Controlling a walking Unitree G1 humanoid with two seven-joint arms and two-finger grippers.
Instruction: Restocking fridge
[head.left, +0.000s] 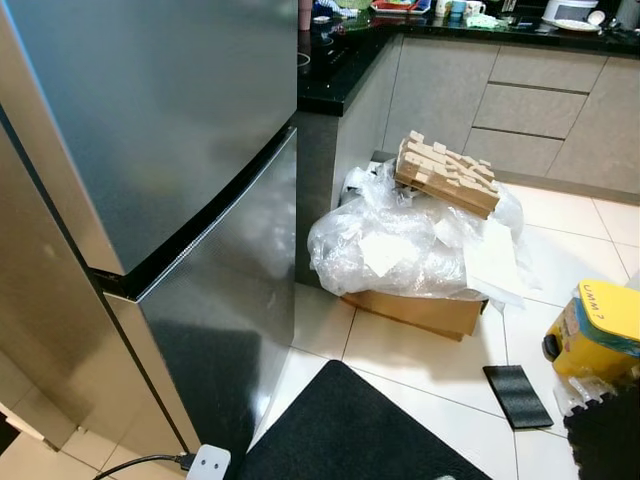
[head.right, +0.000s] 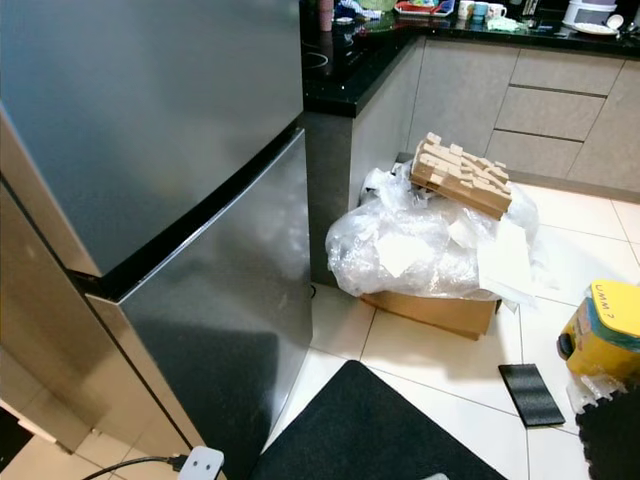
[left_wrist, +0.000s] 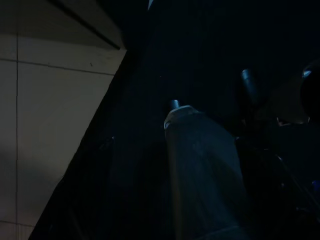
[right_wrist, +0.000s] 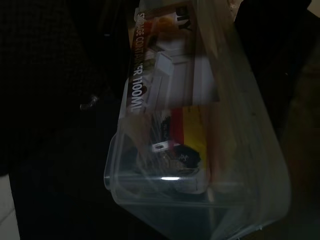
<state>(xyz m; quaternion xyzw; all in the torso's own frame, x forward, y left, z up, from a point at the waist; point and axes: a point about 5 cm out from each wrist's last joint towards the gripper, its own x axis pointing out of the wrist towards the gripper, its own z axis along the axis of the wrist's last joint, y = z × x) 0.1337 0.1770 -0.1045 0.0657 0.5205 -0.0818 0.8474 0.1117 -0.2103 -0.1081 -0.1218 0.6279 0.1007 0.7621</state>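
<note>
Two doors of the fridge (head.left: 150, 130) stand shut at my ten o'clock, a tall steel upper door over a lower one, split by a dark seam. I judge restocking has not begun, since nothing is open.

My right wrist camera looks onto a clear plastic storage container (right_wrist: 200, 130) with a printed label and something yellow and dark inside. I cannot tell whether my right gripper holds it or merely hangs beside it, nor how my fingers there are set. The left wrist view is very dark; I make out pale floor tile (left_wrist: 45, 115) and a dull cylindrical shape, and I cannot tell my left fingers' state either.

I expect the container to be light but slick and slightly flexible, its thin walls bowing under a hard pinch. The rim looks the stiffest place to grip, and it should stay level so the contents do not slide.

At one o'clock a cardboard box (head.left: 415, 310) sits on the floor under a heap of crumpled clear plastic wrap (head.left: 400, 240), with a cardboard insert (head.left: 448, 172) tilted on top, close to the counter's end. At three o'clock lies a yellow box (head.left: 598, 330) and, just beside it, a small dark pad (head.left: 517, 395). A black mat (head.left: 350, 430) lies at six o'clock, and a white socket block with its cable sits on my own body. The heap may crowd the door swing.
</note>
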